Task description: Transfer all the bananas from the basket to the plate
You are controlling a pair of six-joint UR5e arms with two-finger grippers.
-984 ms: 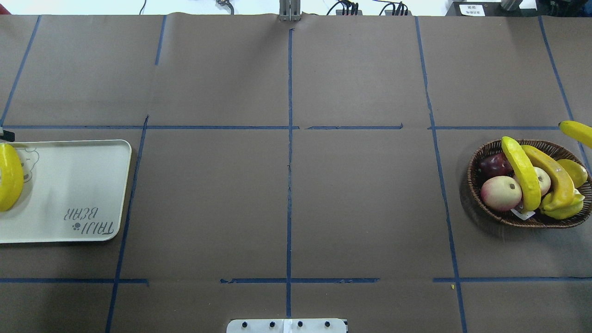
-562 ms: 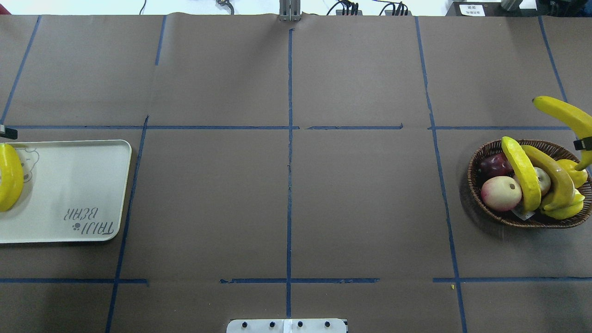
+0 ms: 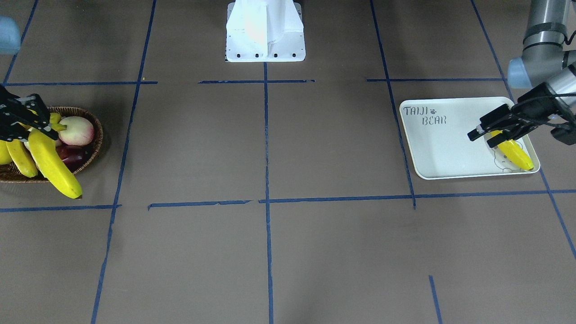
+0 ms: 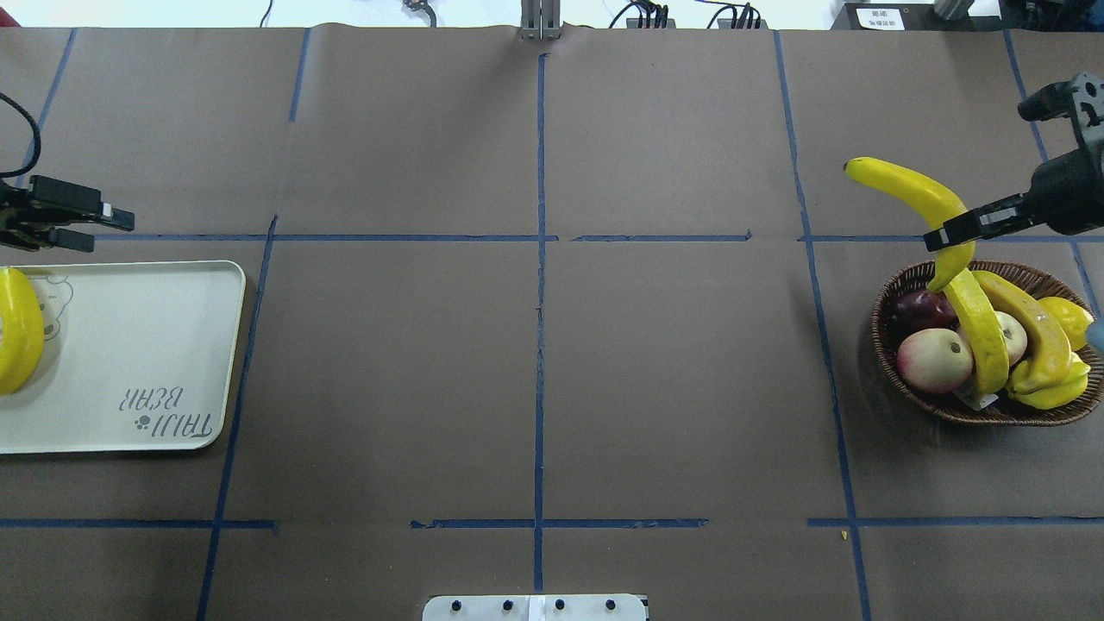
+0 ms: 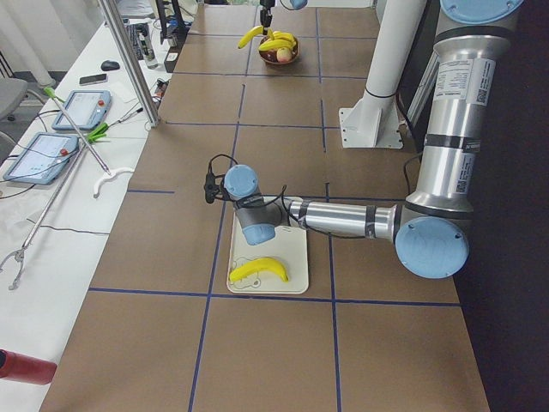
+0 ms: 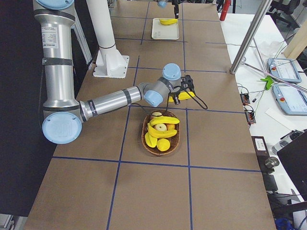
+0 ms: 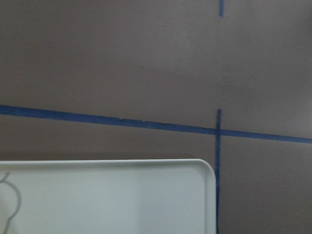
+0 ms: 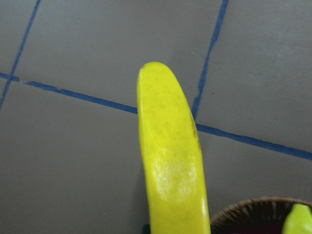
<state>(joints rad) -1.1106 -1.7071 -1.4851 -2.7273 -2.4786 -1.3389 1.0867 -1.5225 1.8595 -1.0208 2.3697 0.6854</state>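
Since the earlier overhead frames the held banana (image 4: 906, 191) has swung further in from the right edge. It now hangs at the upper-left rim of the wicker basket (image 4: 881, 349), with the right gripper (image 4: 946, 235) clamped near one end. More bananas (image 4: 983, 328) lie in the basket among peaches (image 4: 934, 360). At the frame's left edge one banana (image 4: 19, 332) lies on the cream tray (image 4: 138, 345). The left gripper (image 4: 108, 231), fingers apart, has come into view just above the tray's upper rim.

Your left arm (image 5: 339, 218) and right arm (image 6: 108, 100) are just silver tubes with pale-blue joint caps, left gripper (image 4: 109, 231) and right gripper (image 4: 942, 240) both black.
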